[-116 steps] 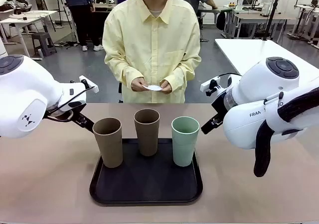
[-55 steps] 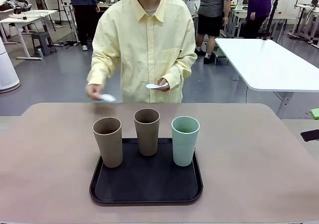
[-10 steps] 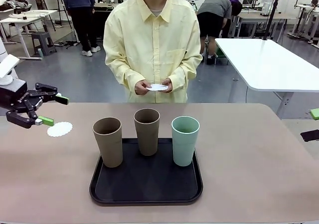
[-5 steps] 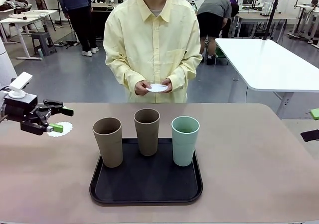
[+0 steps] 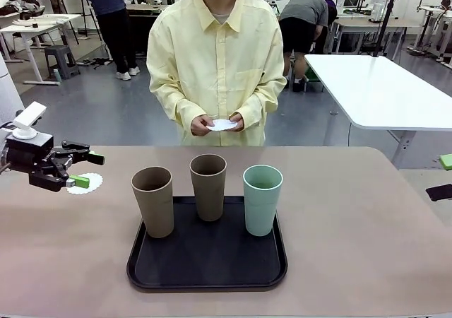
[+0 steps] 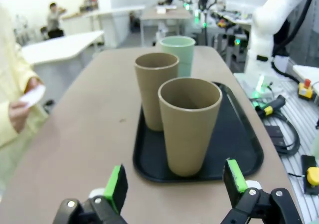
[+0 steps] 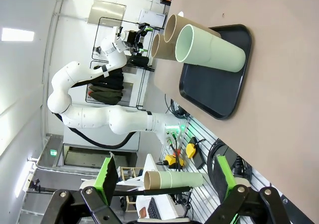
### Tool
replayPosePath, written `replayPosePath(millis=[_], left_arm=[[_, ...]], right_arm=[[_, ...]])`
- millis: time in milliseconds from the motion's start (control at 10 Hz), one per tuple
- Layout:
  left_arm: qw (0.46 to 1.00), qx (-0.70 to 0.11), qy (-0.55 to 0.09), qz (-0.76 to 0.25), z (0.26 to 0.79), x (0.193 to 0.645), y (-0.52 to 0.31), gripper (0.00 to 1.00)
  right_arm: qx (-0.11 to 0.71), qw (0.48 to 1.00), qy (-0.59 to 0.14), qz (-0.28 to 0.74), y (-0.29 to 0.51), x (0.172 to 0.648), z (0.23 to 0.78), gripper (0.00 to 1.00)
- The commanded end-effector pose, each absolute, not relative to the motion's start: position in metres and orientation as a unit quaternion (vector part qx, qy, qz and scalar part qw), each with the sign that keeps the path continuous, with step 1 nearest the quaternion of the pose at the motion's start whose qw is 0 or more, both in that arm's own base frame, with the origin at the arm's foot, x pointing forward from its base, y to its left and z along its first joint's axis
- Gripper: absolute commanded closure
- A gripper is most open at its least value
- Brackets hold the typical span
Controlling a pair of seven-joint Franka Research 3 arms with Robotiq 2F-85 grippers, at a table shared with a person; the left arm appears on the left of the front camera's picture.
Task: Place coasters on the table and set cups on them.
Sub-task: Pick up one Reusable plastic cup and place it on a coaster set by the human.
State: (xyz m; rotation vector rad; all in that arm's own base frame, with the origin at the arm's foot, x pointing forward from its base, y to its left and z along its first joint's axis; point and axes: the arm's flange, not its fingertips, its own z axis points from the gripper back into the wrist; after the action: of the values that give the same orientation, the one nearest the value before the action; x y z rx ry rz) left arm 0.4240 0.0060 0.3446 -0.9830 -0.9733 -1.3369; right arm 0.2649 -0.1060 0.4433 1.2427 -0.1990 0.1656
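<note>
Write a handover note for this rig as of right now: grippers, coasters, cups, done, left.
Left gripper: open, empty, high over the table at its left side, one coaster lying flat on the table there.
Right gripper: open, empty, beyond the table's right edge.
Person's hands hold the other coasters; count unclear.
Left brown cup, middle brown cup and mint cup stand on the black tray.
Done: one coaster down. Left: the other coasters, then all cups.
</note>
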Motion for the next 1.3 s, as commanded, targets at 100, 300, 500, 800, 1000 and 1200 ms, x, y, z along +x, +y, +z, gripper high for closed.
replayPosePath(millis=[100,300,500,800,1000,1200], left_arm=[[0.552,-0.425,-0.411,-0.588,0.333,0.431,0.003,0.0],[0.537,-0.407,-0.418,-0.61,0.317,0.434,-0.009,0.0],[0.534,-0.406,-0.414,-0.616,0.297,0.437,-0.021,0.0],[0.541,-0.412,-0.4,-0.614,0.277,0.446,-0.041,0.0],[0.541,-0.416,-0.399,-0.613,0.277,0.454,-0.058,0.0],[0.529,-0.422,-0.401,-0.618,0.276,0.454,-0.073,0.0]], right_arm=[[0.586,0.8,-0.095,0.082,-0.106,0.266,0.443,0.0],[0.586,0.8,-0.095,0.082,-0.106,0.266,0.443,0.0],[0.586,0.8,-0.095,0.082,-0.106,0.266,0.443,0.0],[0.586,0.8,-0.095,0.082,-0.106,0.266,0.443,0.0],[0.586,0.8,-0.095,0.082,-0.106,0.266,0.443,0.0],[0.586,0.8,-0.095,0.082,-0.106,0.266,0.443,0.0]])
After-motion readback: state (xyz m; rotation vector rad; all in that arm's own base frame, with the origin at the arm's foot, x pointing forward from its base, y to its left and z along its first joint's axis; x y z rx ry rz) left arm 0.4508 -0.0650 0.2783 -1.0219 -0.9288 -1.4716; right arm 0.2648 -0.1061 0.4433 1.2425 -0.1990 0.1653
